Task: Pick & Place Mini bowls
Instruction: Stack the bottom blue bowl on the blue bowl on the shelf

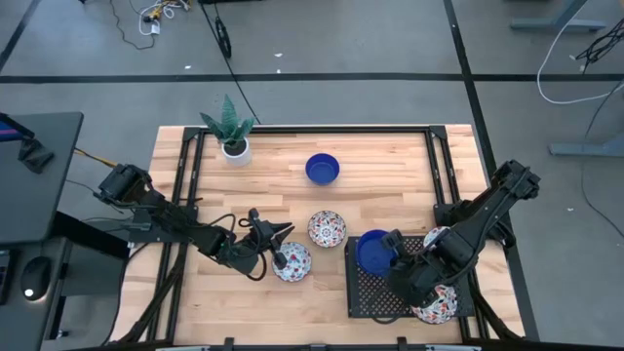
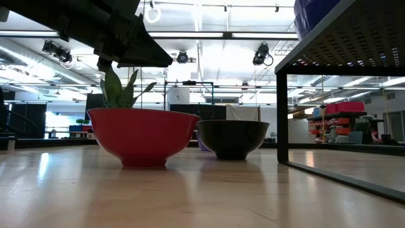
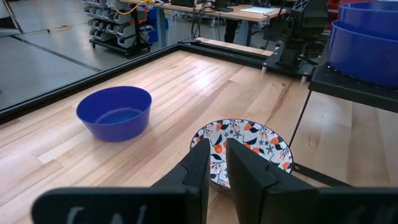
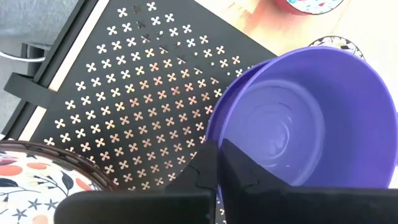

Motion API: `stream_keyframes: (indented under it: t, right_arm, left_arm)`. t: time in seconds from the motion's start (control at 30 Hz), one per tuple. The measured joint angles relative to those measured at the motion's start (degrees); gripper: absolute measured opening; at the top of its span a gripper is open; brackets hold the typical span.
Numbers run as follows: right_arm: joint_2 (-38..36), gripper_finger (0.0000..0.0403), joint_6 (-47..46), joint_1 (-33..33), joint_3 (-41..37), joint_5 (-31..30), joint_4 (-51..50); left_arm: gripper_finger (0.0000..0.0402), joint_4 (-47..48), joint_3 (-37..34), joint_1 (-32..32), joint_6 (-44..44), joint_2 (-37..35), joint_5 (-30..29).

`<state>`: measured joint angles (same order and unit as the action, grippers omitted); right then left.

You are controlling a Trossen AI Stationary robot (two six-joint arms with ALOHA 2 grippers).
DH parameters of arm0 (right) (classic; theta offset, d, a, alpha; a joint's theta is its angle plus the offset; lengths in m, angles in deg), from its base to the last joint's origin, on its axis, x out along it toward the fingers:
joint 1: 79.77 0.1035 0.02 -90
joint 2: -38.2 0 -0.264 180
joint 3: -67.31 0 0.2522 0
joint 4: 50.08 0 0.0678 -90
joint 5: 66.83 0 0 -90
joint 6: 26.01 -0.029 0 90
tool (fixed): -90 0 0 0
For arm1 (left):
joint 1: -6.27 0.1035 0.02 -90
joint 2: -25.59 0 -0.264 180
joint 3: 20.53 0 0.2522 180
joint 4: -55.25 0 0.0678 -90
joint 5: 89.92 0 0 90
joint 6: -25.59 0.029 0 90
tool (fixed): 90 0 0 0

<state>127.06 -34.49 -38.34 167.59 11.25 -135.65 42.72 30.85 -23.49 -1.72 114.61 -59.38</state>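
Six bowls show from above: two blue, four floral. One blue bowl [image 1: 323,169] sits upper centre on the counter [image 1: 390,166]; another [image 1: 373,251] on the black rack [image 1: 366,292], its rim pinched by the right gripper [image 1: 398,261]. The left gripper [image 1: 276,255], fingers closed, is empty above a floral bowl [image 1: 292,261]; one floral [image 1: 327,229] sits centre, two [image 1: 437,304] lower right.

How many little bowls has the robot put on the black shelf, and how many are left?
Done: two flowery bowls and a blue one sit on the black shelf. In hand: the right claw pinches a blue bowl over the shelf; the left claw is empty. Left on the table: one blue bowl, two flowery bowls.
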Motion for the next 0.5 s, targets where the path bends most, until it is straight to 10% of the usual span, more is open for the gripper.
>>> stream_keyframes:
  t: [0.5]
  right_arm:
    - [0.0, 0.0005, -1.59, 0.0, 0.0, 0.02, -0.16]
  left_arm:
    - [0.0055, 0.0, 0.01, 0.0, 0.0, 0.0, 0.0]
